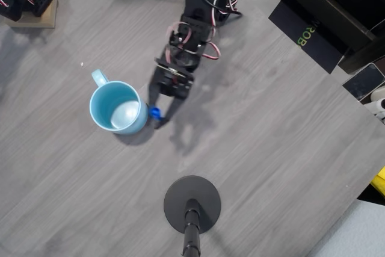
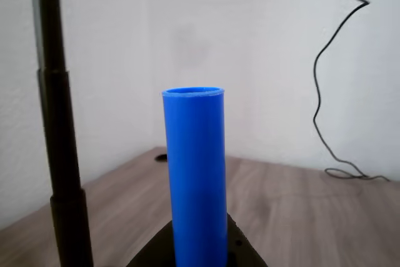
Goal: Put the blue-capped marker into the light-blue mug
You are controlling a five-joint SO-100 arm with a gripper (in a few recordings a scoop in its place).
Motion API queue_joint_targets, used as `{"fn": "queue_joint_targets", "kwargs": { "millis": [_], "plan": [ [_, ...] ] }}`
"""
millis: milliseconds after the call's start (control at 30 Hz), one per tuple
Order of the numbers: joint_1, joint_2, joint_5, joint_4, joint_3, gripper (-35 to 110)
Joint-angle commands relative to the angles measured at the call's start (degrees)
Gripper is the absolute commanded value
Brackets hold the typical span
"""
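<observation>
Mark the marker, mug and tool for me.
blue-capped marker (image 2: pixel 194 173): wrist view, middle of the blue cap.
light-blue mug (image 1: pixel 96 104): overhead view, left rim.
tool (image 1: pixel 155 112): overhead view, midway between the fingertips, on the marker.

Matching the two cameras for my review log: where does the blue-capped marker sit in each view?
Overhead view: the blue-capped marker is a small blue spot at the gripper tips, just right of the light-blue mug.
Wrist view: its blue cap stands upright at bottom centre.
Shared landmark: the black stand pole.
</observation>
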Motion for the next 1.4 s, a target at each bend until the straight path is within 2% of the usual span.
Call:
{"fn": "queue_joint_targets", "kwargs": {
  "millis": [0, 467, 800, 1000, 1233, 1367],
  "plan": [
    [2.7, 4.4, 1.0, 1.7, -3.0, 0],
    [11.8, 7.6, 2.8, 9.8, -6.9, 0],
    [17.0, 2.5, 2.4, 9.2, -6.8, 0],
    [18.5, -4.3, 1.4, 3.9, -6.2, 0],
    [18.5, -13.1, -0.4, -6.9, -4.1, 0],
    [18.0, -14.9, -0.4, -8.3, -4.0, 0]
  ]
}}
